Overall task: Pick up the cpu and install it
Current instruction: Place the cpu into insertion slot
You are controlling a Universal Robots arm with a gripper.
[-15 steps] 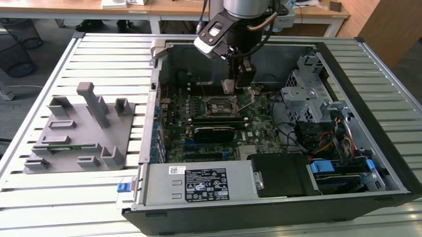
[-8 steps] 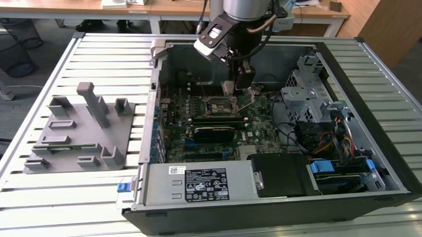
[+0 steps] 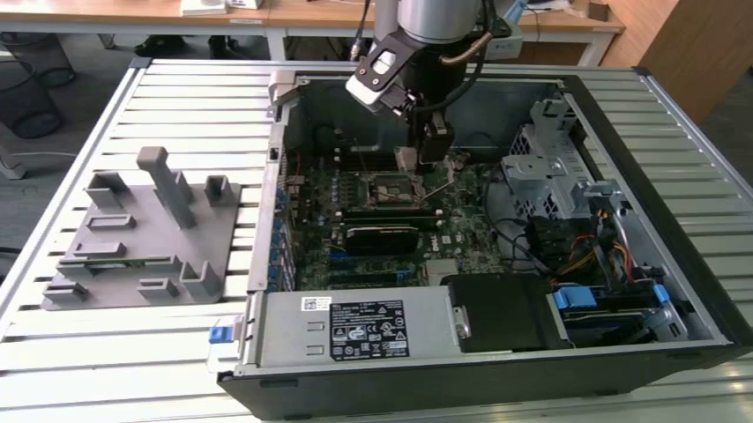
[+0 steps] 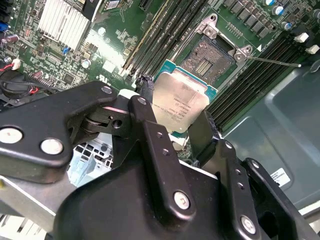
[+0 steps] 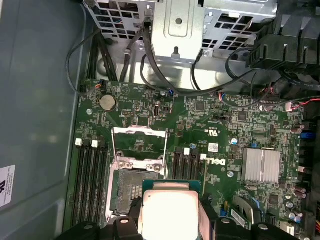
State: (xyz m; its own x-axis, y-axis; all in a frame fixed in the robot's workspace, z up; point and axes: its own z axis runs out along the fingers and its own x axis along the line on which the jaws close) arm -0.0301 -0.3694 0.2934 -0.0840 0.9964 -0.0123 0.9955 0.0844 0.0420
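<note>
My gripper [image 3: 421,157] hangs inside the open computer case, shut on the cpu [image 4: 179,102], a flat square chip with a silvery top and a pale rim. In both wrist views the black fingers [image 4: 150,130] clamp the chip by two opposite edges. The cpu [image 5: 170,212] hovers a little above the motherboard, beside and partly over the open socket [image 5: 131,187]. The socket's metal frame [image 5: 139,145] is swung up, and its contact field [image 4: 210,52] lies bare. In the exterior view the socket [image 3: 386,188] sits just below the gripper.
Memory slots [image 5: 90,175] flank the socket. A finned heatsink [image 5: 261,164] and cables [image 5: 260,100] lie nearby. The drive cage [image 3: 541,167] and power supply [image 3: 353,326] crowd the case. A grey tray [image 3: 141,238] sits at the exterior view's left.
</note>
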